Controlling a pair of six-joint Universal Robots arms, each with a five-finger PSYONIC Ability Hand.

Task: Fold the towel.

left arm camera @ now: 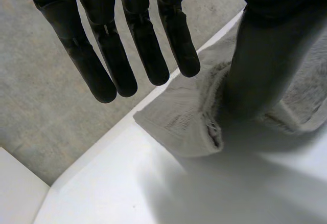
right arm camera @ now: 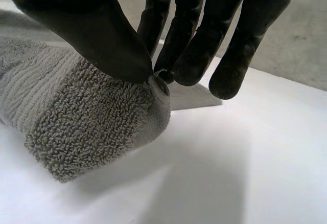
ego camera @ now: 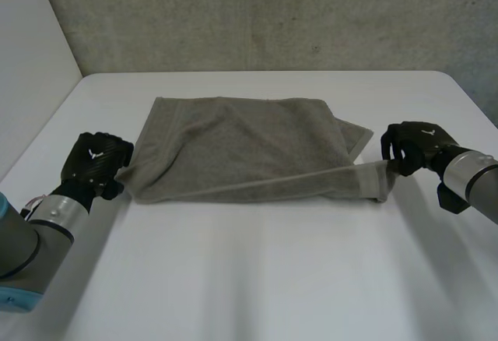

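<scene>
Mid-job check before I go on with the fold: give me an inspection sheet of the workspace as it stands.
Surface: white table, bare apart from the towel.
Job's things: grey towel spread on the table, its near right corner drawn out sideways.
Clutter: nothing seen.
Hands: left hand at the towel's near left corner, fingers straight, holding nothing; right hand pinches the near right corner between thumb and fingers.
Cables: nothing seen.
Surroundings: grey wall behind the table.
</scene>
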